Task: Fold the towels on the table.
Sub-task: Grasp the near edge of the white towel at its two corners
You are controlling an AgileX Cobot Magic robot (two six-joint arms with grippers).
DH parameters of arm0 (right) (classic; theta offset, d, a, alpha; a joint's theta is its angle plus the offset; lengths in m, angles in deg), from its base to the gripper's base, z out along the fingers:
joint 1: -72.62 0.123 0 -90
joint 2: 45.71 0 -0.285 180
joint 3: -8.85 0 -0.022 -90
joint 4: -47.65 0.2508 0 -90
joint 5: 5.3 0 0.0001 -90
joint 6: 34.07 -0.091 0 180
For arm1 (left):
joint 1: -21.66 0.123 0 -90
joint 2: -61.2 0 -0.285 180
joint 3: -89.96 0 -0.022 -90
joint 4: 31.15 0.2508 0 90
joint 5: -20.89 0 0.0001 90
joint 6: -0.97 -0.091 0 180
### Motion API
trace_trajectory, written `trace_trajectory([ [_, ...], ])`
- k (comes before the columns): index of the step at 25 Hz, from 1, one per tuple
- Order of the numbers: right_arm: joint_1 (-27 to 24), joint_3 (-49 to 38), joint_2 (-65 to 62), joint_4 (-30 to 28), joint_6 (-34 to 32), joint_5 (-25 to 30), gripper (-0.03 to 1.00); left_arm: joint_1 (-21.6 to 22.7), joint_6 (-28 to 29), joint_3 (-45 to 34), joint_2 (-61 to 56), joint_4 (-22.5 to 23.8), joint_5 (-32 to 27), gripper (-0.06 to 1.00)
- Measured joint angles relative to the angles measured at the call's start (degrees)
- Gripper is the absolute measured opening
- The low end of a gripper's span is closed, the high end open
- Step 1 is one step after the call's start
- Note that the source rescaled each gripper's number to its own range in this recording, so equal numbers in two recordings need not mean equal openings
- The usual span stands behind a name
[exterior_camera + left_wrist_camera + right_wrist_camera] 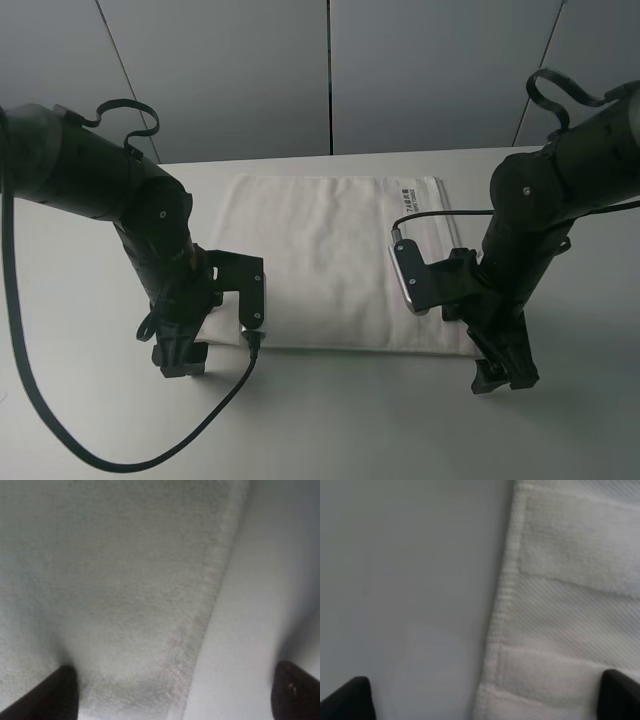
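I saw the towel [330, 260] lying flat in the middle of the frame on the worktop [400, 430], its label [407, 192] toward the upper right. My left fingers [55, 695] stood wide apart at the towel's lower-left corner, one tip over the cloth and the other over bare worktop, holding nothing. My right fingers [350, 700] were just as wide at the lower-right corner, straddling its edge and gripping nothing.

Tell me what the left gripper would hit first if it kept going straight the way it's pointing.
Probably the towel, at its side edge. The open left gripper straddles that edge, one finger over cloth, the other over the bare table. How high it sits above the cloth is unclear.
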State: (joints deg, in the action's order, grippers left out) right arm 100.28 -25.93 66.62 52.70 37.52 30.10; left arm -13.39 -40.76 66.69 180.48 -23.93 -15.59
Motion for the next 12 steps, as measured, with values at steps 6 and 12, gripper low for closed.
trace_trajectory([
  [6,0.2,-1.7,0.2,-1.8,-0.5,-2.7,0.95,0.0,0.0,0.0,0.0,0.0,0.0,0.99],
  [12,0.2,-2.0,0.2,-2.3,-1.1,-4.0,0.86,0.0,0.0,0.0,0.0,0.0,0.0,0.99],
])
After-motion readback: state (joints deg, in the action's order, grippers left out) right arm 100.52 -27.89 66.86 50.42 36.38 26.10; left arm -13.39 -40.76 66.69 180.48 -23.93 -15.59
